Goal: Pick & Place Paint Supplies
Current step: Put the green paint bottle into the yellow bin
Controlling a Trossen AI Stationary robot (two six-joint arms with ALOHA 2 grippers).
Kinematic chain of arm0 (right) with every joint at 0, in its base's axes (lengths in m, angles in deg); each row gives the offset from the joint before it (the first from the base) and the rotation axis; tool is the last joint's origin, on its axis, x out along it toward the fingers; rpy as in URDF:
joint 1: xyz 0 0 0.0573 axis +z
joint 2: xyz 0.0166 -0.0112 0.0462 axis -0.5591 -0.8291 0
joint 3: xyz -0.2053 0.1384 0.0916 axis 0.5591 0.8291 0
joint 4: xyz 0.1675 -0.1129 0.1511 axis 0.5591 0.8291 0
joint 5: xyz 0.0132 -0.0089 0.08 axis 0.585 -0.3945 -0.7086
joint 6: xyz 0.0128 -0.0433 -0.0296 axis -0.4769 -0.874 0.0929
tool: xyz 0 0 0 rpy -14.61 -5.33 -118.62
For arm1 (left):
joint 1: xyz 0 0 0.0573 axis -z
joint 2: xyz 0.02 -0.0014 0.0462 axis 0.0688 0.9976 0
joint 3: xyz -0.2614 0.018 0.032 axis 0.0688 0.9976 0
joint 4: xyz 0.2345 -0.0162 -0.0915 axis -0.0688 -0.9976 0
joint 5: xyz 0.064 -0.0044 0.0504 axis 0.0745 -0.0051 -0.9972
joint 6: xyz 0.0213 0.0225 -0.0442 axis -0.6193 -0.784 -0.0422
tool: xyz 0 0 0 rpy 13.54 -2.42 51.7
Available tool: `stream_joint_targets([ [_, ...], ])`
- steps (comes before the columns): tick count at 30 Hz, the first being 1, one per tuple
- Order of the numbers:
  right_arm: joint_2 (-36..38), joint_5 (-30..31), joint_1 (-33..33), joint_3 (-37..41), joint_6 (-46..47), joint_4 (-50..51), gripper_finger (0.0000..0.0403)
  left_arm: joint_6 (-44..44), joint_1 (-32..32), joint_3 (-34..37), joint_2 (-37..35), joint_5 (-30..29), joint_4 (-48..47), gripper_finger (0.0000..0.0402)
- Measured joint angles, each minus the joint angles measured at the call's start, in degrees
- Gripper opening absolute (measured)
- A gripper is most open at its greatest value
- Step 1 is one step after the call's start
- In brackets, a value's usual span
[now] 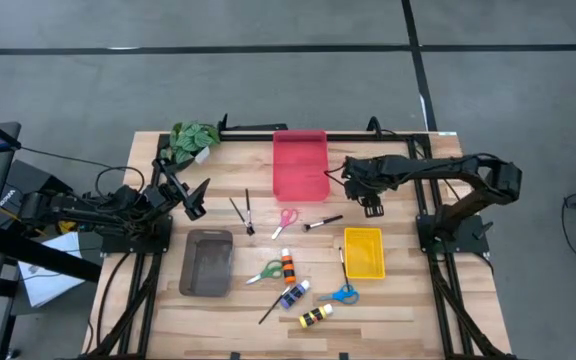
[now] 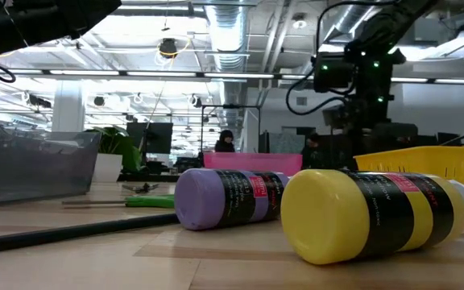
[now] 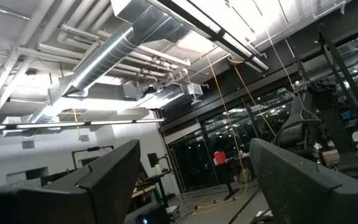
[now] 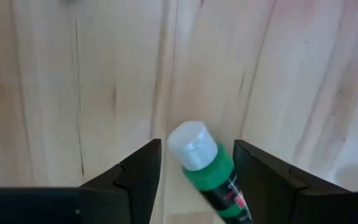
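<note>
My right gripper [image 1: 371,206] hangs over bare wood between the red tray [image 1: 300,163] and the yellow tray [image 1: 363,252], part open over a green paint bottle [image 4: 210,171] with a white cap. My left gripper [image 1: 196,197] waits open at the table's left, raised and pointing upward. Lying on the wood near the front are an orange bottle [image 1: 287,266], a blue bottle [image 1: 295,294] and a yellow bottle [image 1: 315,316], with pink scissors [image 1: 286,220], green scissors [image 1: 266,272], blue scissors [image 1: 340,294] and thin brushes [image 1: 238,212] around them. My right gripper reaches for the green bottle's body [image 4: 221,180] with its two fingers, which come steeply from above. The white cap [image 4: 192,145] sticks out past the fingertips, pointing along the table. The bottle lies on the wood.
A grey tray [image 1: 206,262] lies at the front left and a small potted plant [image 1: 193,138] stands at the far left corner. Another brush [image 1: 323,222] lies just left of the yellow tray. Bare wood stretches under and beside my right gripper.
</note>
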Motion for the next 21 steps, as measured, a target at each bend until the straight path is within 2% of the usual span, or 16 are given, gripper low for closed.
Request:
stream_joint_targets([
  [6,1.3,0.0,0.1,4.1,-4.2,-4.4,0.0195,0.0,0.0,0.0,0.0,0.0,0.0,0.0298],
  [12,1.2,0.5,0.1,4.1,-6.1,-5.4,0.0195,0.3,0.0,0.0,0.0,0.0,0.0,0.0298],
  [21,-2.1,0.4,-0.2,4.0,-15.1,-6.4,0.0195,0.2,0.0,0.0,0.0,0.0,0.0,0.0298],
])
